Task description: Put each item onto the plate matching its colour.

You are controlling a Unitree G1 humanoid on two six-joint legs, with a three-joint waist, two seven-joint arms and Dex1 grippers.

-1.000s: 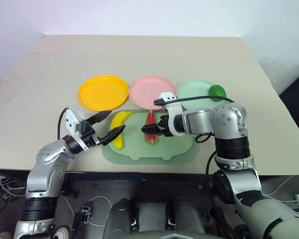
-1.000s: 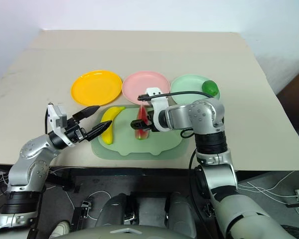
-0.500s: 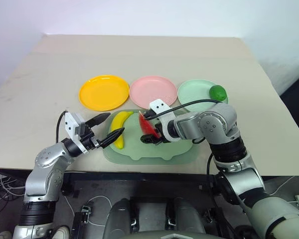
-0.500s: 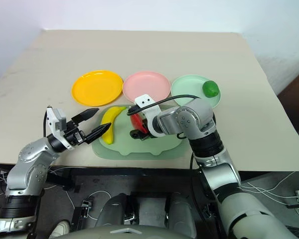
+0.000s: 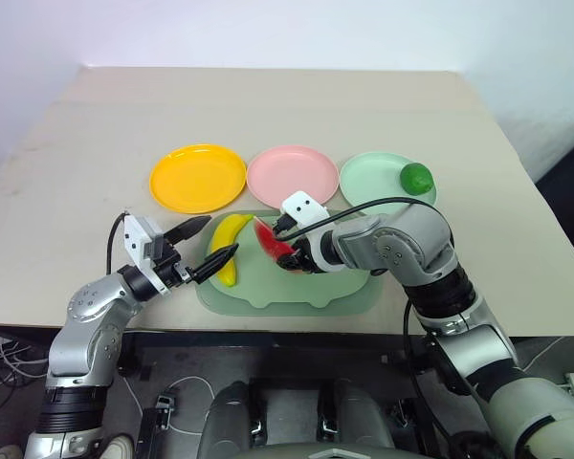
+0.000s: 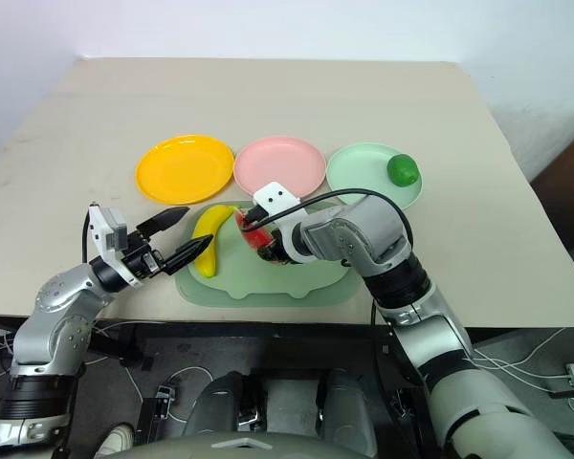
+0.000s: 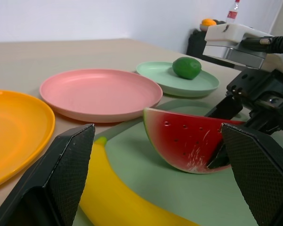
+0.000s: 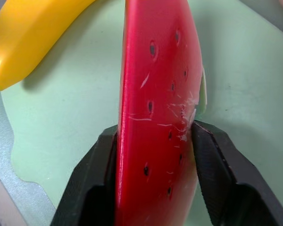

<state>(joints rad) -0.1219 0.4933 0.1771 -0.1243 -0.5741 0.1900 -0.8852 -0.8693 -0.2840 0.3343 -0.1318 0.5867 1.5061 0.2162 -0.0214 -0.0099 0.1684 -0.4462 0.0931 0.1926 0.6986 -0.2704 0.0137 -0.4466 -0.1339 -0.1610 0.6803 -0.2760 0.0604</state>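
Your right end effector [image 5: 289, 256] clamps the watermelon wedge [image 5: 273, 242] by its flat faces, ready for the pink plate [image 5: 292, 175]; the left end effector [image 5: 207, 245] stands wide beside the banana [image 5: 227, 246].

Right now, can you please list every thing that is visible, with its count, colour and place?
table: 1, beige, under everything.
plates: 3 in a row; orange-yellow, pink, mint green.
green fruit: 1, on the mint plate.
tray: 1, pale green, at the near edge.
banana: 1, yellow, on the tray.
watermelon wedge: 1, red, over the tray.
left gripper: open, beside the banana.
right gripper: shut on the watermelon wedge.
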